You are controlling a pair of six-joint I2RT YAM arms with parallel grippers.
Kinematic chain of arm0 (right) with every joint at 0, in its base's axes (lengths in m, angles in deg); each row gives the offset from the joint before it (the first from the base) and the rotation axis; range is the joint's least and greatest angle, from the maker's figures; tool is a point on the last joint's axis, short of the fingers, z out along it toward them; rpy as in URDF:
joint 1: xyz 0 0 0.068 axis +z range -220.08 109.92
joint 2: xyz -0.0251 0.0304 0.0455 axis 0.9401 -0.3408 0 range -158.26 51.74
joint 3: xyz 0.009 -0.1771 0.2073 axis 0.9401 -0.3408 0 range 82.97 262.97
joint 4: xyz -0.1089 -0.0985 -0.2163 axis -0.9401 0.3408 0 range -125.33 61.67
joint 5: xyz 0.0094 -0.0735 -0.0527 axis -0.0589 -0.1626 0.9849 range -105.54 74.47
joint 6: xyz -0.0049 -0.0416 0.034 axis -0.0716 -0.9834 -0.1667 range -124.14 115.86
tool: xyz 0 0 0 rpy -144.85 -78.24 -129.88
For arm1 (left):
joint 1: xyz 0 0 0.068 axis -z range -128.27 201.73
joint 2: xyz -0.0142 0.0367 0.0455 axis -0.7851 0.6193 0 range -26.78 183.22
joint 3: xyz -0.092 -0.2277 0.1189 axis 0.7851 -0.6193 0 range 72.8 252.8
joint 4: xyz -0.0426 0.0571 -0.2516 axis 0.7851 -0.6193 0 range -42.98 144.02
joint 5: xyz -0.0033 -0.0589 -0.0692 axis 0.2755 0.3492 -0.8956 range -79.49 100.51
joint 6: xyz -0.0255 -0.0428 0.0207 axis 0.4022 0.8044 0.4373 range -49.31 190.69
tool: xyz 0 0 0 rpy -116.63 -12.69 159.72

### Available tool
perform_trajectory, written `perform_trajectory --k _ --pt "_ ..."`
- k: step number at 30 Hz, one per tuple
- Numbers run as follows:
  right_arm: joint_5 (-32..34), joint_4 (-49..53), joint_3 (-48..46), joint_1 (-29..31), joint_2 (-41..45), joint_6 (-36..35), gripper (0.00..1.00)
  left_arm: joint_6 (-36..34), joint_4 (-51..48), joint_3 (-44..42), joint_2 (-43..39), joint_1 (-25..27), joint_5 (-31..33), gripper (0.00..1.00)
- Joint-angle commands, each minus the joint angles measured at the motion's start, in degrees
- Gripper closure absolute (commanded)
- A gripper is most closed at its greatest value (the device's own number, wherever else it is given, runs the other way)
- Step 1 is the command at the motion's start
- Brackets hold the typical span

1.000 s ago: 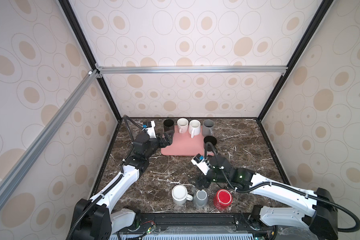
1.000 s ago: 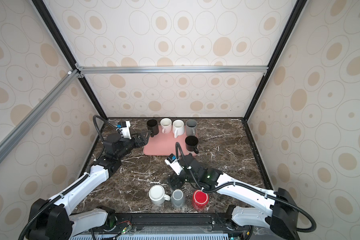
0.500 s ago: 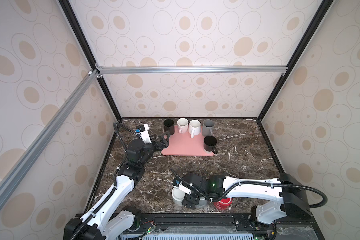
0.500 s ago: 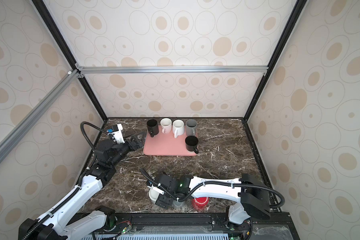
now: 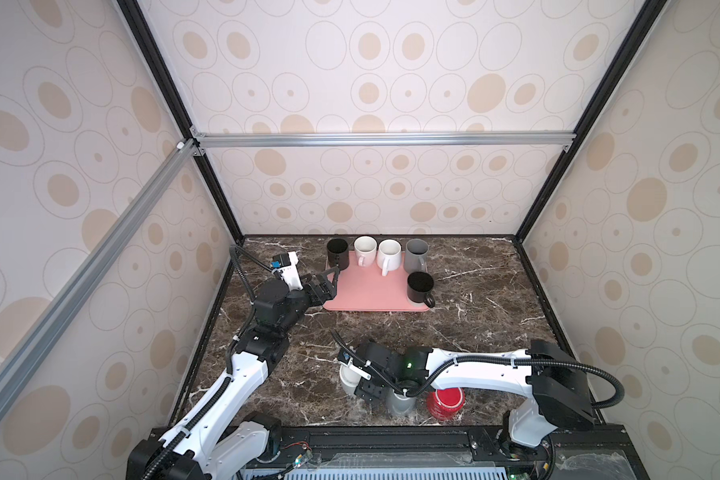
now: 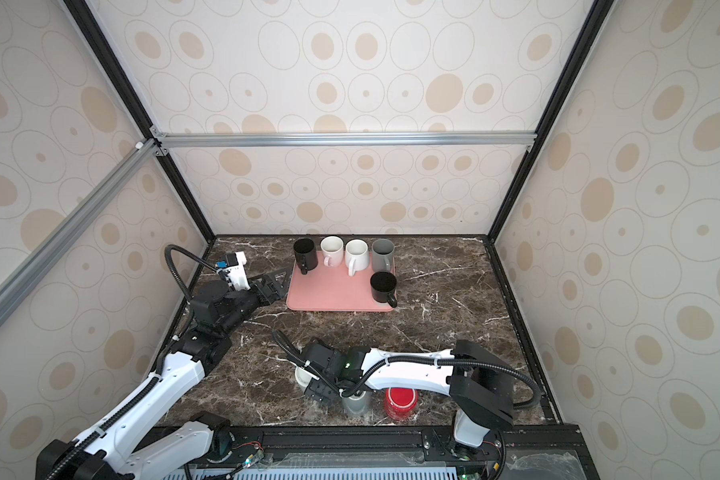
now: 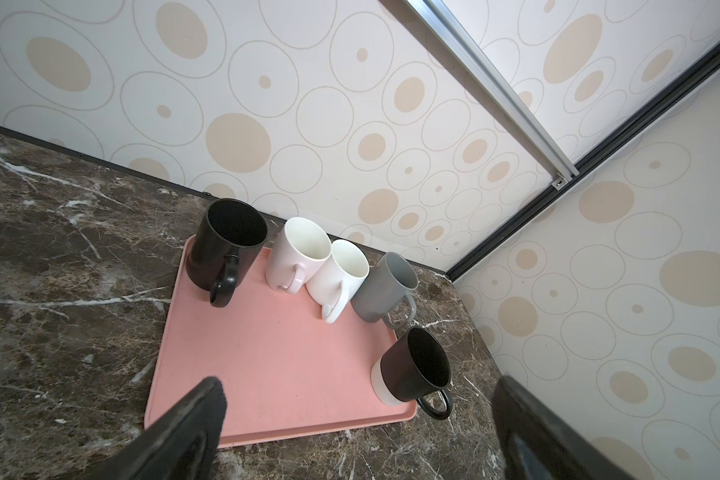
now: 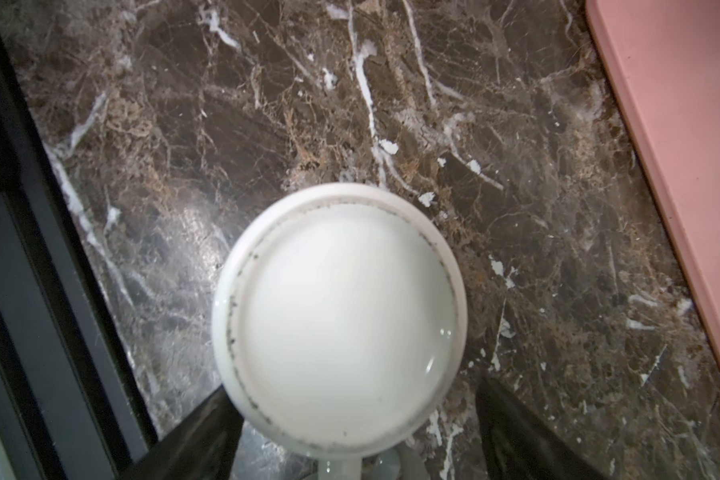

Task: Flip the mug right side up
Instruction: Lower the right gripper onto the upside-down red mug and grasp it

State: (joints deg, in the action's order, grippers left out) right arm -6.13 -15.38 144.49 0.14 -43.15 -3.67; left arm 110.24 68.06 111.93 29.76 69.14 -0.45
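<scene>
A white mug (image 8: 341, 320) stands upside down near the table's front edge, its ringed base facing up; it also shows in both top views (image 5: 347, 380) (image 6: 303, 376). My right gripper (image 8: 356, 390) (image 5: 368, 392) (image 6: 319, 390) is open and low over it. Its dark fingers (image 8: 202, 432) sit on either side of the mug's handle end, and one stands clear of the wall. My left gripper (image 7: 358, 386) (image 5: 325, 282) (image 6: 273, 284) hangs open and empty at the left edge of the pink tray (image 7: 275, 353).
An upside-down grey mug (image 5: 400, 405) and an upside-down red mug (image 5: 445, 401) stand right of the white one. The pink tray (image 5: 371, 299) at the back carries several upright mugs. A black frame rail (image 8: 38, 270) runs close along the table's front.
My right arm moved a little from just behind the grey mug and came down over the white mug. The left gripper drew back a little from the tray.
</scene>
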Motion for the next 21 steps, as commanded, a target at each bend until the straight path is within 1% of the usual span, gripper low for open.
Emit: perform_trajectory --k 1,4,6,9,13,15,20,21 --pt "0.9 -2.7 2.8 -1.3 -1.8 1.0 0.14 -1.0 -0.7 0.1 -1.4 -0.2 0.8 0.01" --pt "-1.1 -2.9 3.8 -3.4 -2.8 2.7 0.14 -1.1 -0.9 -0.5 -2.1 -0.2 1.2 0.01" --pt "-2.3 -3.6 3.5 -4.2 -2.7 2.9 0.12 -1.4 -1.0 -0.7 -2.4 -0.1 1.2 0.01" --pt "-4.7 -4.0 2.4 -4.3 -0.9 2.7 0.08 -1.3 -0.9 -1.0 -2.4 -0.2 0.7 0.01" --pt "-7.0 -2.4 0.8 -4.4 1.8 3.8 0.07 -1.3 -0.8 -1.5 -2.5 -0.1 0.4 0.01" --pt "-7.7 -1.7 0.0 -4.3 2.9 4.7 0.10 -1.4 -0.5 -1.9 -2.8 -0.1 0.3 0.01" --pt "-8.1 -0.5 -1.2 -4.3 3.4 5.7 0.24 -1.1 0.4 -2.8 -3.5 -0.2 0.6 0.01" --pt "-7.7 -0.2 -1.1 -4.3 3.0 5.6 0.28 -1.1 0.4 -2.8 -3.5 -0.2 0.6 0.01"
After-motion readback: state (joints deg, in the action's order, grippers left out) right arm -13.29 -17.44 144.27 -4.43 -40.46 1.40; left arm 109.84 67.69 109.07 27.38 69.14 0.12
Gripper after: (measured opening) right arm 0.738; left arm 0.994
